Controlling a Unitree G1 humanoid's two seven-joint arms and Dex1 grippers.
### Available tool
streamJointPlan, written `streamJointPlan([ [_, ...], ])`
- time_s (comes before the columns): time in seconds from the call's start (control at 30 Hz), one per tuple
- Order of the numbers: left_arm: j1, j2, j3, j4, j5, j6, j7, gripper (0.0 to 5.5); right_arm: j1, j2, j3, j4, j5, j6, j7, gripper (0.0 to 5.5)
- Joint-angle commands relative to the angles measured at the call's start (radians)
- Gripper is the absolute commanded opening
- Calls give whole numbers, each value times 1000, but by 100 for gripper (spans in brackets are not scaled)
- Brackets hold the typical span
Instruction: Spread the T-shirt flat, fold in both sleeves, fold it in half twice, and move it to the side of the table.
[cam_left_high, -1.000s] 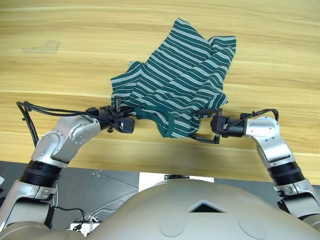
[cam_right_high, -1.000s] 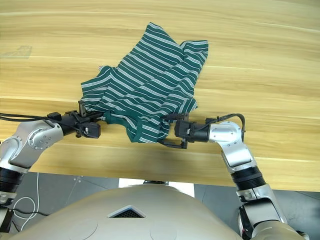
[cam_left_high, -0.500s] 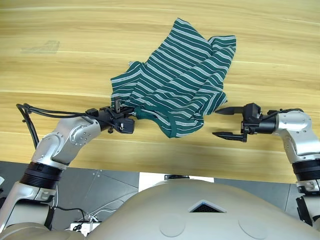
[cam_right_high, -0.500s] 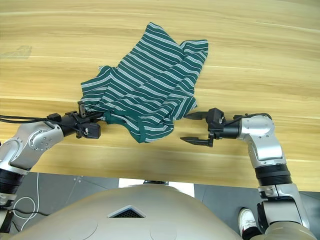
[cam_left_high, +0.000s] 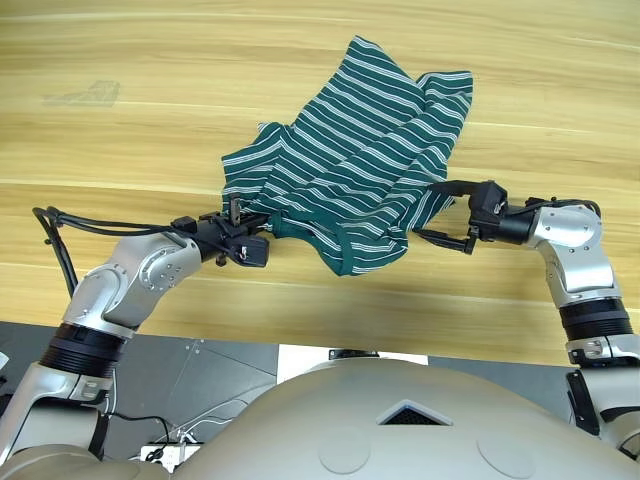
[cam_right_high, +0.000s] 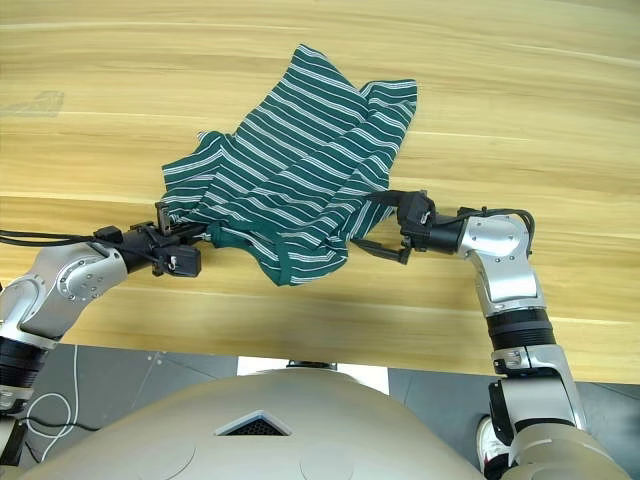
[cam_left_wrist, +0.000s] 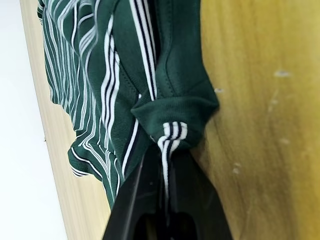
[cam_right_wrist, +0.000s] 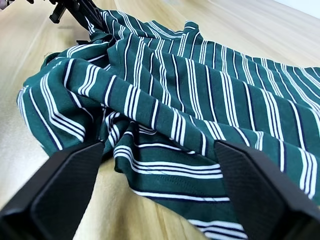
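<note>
A dark green T-shirt (cam_left_high: 355, 165) with white stripes lies crumpled on the wooden table (cam_left_high: 120, 140). My left gripper (cam_left_high: 240, 222) is shut on a bunched bit of the T-shirt (cam_left_wrist: 170, 125) at its near left edge. My right gripper (cam_left_high: 435, 210) is open at the shirt's near right edge, one finger (cam_left_high: 450, 186) above the cloth and the other low beside it. In the right wrist view the striped T-shirt (cam_right_wrist: 165, 110) lies between the spread fingers (cam_right_wrist: 55, 190), with the left gripper (cam_right_wrist: 70, 10) far behind.
The table's near edge (cam_left_high: 300, 335) runs just below both grippers. Bare wood extends to the left, right and far side of the shirt.
The right gripper drew back to the right while open, then came back in to the shirt's right edge. The left gripper has kept still.
</note>
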Motion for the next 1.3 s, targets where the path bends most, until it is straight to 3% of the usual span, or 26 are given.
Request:
streamJointPlan([
  [0.03,15,-7,-25,29,30,13,-14,0,16,-8,8,-7,6,-1,36,338],
  [0.67,13,-14,-36,49,39,11,6,0,31,4,19,16,-10,18,64,4],
  [1.1,-8,-26,-43,63,46,13,18,0,20,16,40,53,-8,18,89,4],
  [1.3,-8,-24,-41,68,45,13,23,0,-15,-61,-96,-3,153,127,173,4],
])
